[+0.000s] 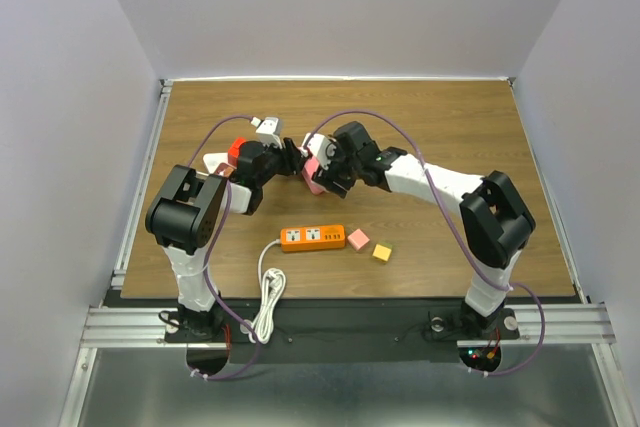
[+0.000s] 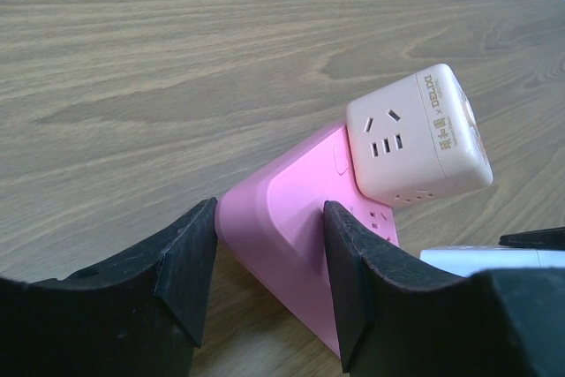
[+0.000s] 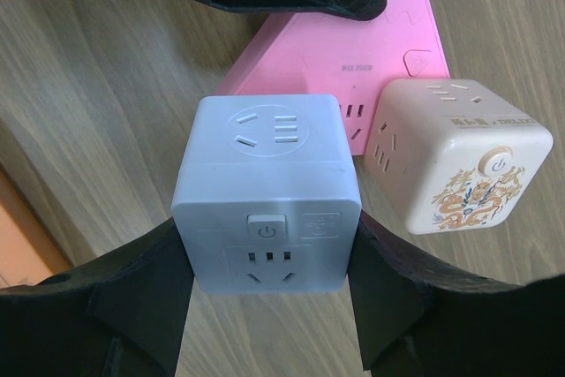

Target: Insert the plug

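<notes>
The left gripper [image 2: 269,262] is clenched on the pink power strip [image 2: 296,196] at mid-table, with a beige cube [image 3: 455,156] already seated on it; the right gripper [image 3: 267,284] grasps the grey cube plug [image 3: 269,178] just beside that one; pressing it into the strip looks not yet done.

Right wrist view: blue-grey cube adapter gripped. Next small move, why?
Probably ease the right gripper forward to bring the blue-grey cube adapter onto the free sockets of the pink power strip, beside the cream cube adapter; the left gripper holds the strip, and those sockets show uncovered.
</notes>
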Robot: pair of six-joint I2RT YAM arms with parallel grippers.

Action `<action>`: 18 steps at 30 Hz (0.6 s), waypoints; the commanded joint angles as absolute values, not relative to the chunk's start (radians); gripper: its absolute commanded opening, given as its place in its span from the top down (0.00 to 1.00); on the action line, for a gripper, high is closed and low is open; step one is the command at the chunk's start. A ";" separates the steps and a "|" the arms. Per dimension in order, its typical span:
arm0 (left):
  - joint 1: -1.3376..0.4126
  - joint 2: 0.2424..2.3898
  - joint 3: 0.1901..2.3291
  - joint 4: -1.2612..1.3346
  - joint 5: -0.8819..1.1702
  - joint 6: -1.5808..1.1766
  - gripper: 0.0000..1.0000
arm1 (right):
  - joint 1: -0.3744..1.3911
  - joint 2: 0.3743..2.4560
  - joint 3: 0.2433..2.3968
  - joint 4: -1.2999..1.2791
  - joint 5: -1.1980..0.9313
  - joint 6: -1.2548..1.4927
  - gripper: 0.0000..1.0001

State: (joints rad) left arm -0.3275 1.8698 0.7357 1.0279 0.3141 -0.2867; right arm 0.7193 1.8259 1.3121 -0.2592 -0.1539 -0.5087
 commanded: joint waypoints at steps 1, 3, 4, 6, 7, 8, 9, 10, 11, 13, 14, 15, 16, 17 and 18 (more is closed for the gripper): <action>-0.350 1.885 0.744 0.927 0.318 -0.218 0.57 | 0.716 1.873 1.367 -0.190 -0.158 -0.525 0.99; -0.350 1.885 0.744 0.925 0.318 -0.218 0.57 | 0.716 1.884 1.374 -0.192 -0.152 -0.520 0.99; -0.350 1.885 0.745 0.925 0.318 -0.215 0.57 | 0.716 1.894 1.377 -0.190 -0.150 -0.519 0.99; -0.351 1.885 0.746 0.923 0.316 -0.215 0.58 | 0.715 1.901 1.385 -0.190 -0.152 -0.517 0.99; -0.351 1.885 0.746 0.923 0.318 -0.215 0.59 | 0.716 1.902 1.385 -0.190 -0.152 -0.511 0.99; -0.351 1.887 0.747 0.920 0.318 -0.215 0.60 | 0.715 1.905 1.388 -0.190 -0.150 -0.505 0.99; -0.353 1.887 0.749 0.919 0.316 -0.212 0.61 | 0.713 1.907 1.388 -0.192 -0.147 -0.505 0.99; -0.353 1.888 0.750 0.916 0.316 -0.212 0.61 | 0.715 1.907 1.390 -0.190 -0.147 -0.500 0.99; -0.353 1.890 0.750 0.914 0.316 -0.210 0.62 | 0.715 1.907 1.387 -0.192 -0.149 -0.499 0.99; -0.356 1.894 0.753 0.908 0.316 -0.207 0.65 | 0.713 1.911 1.388 -0.190 -0.153 -0.497 0.99; -0.356 1.896 0.756 0.907 0.316 -0.206 0.67 | 0.713 1.913 1.390 -0.190 -0.155 -0.497 0.99; -0.356 1.898 0.758 0.904 0.316 -0.203 0.69 | 0.715 1.916 1.393 -0.190 -0.158 -0.499 0.99; -0.357 1.904 0.761 0.902 0.316 -0.201 0.75 | 0.713 1.922 1.399 -0.192 -0.156 -0.497 0.99; -0.359 1.908 0.762 0.897 0.318 -0.198 0.78 | 0.715 1.927 1.404 -0.190 -0.155 -0.495 0.99; -0.360 1.911 0.768 0.893 0.321 -0.196 0.82 | 0.715 1.931 1.405 -0.190 -0.153 -0.495 0.99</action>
